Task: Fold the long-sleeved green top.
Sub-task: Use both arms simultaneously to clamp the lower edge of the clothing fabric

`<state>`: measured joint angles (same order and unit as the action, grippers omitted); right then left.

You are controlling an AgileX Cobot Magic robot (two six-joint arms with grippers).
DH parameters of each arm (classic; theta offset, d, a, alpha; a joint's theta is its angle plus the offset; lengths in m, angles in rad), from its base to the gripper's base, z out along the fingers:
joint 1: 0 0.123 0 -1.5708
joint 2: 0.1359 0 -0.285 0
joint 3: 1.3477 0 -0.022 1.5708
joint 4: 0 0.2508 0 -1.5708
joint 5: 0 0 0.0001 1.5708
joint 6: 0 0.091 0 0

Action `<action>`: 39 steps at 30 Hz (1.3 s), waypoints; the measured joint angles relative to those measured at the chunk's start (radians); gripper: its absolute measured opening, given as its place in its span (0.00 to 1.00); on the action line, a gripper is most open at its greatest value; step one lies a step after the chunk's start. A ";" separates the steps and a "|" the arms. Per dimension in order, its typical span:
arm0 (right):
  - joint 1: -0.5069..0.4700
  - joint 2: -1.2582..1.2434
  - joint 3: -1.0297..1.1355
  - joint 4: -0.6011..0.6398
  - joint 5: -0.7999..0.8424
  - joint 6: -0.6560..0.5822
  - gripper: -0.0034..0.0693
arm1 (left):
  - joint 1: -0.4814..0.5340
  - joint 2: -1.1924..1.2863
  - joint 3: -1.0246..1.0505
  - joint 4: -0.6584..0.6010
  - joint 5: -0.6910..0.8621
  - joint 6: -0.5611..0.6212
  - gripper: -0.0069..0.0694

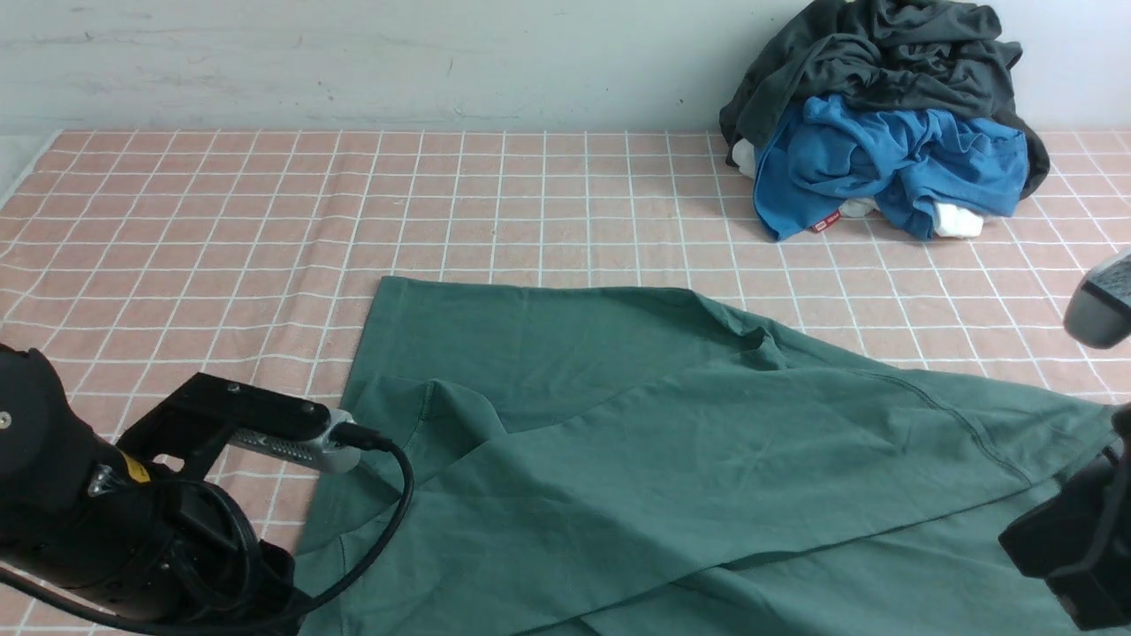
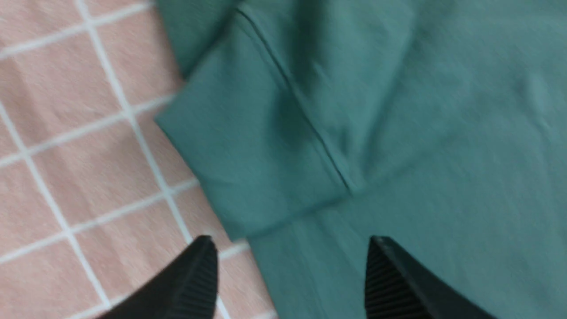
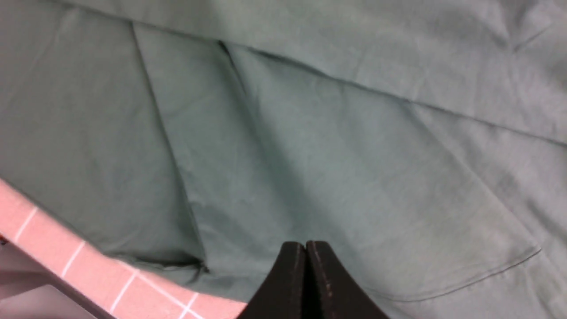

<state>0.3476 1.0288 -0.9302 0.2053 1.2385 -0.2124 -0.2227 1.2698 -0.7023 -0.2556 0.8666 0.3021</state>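
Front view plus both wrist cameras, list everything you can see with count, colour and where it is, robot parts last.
green long-sleeved top: one, dark green, spread over the near middle and right of the table, partly folded over itself.
grey garment: one, dark charcoal, top of the heap at the far right by the wall.
blue garment: one, bright blue, in that heap under the grey one.
white fabric: count unclear, white, peeking out under the blue garment.
tablecloth: one, pink with white grid, covering the table.
left gripper: one, black, open, over the top's left edge.
right gripper: one, black, shut, over the top's near right part.
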 joint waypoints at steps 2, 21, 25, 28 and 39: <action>0.000 -0.007 0.000 0.014 0.003 0.000 0.03 | -0.040 -0.013 -0.019 -0.007 0.064 0.028 0.70; 0.000 -0.092 0.041 0.092 0.014 -0.068 0.03 | -0.557 0.068 0.233 0.256 -0.083 0.201 0.71; 0.000 -0.092 0.046 0.096 0.015 -0.069 0.03 | -0.558 0.118 0.223 0.245 -0.083 0.195 0.71; 0.000 -0.092 0.046 0.097 0.015 -0.071 0.03 | -0.558 0.122 0.219 0.245 -0.080 0.193 0.71; 0.000 -0.092 0.046 0.097 0.015 -0.071 0.03 | -0.559 0.119 0.161 0.238 -0.076 0.176 0.35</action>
<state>0.3476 0.9371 -0.8839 0.3023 1.2531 -0.2838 -0.7812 1.3891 -0.5408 -0.0175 0.7906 0.4784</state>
